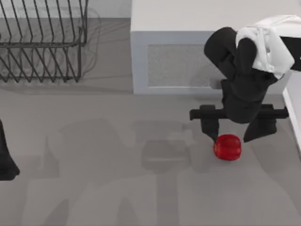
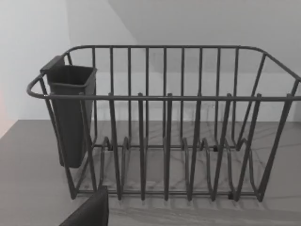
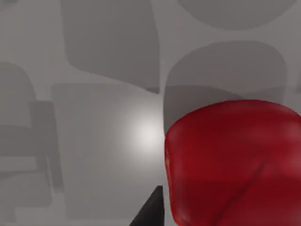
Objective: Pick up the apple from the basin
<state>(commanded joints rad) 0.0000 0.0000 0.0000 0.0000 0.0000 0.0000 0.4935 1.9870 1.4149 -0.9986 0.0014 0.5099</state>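
Right gripper (image 1: 237,134): fingers spread apart, straddling the apple (image 1: 227,147) from above, one finger touching or just beside its left edge, the other off to its right; nothing clamped yet. Apple: sitting on the grey surface (image 1: 117,188) at the right, in front of the white box (image 1: 188,61); no basin showing. Left arm (image 1: 7,160): parking at the left edge, facing the rack (image 2: 164,141). Progress: approach looking done; closing and lifting remaining.
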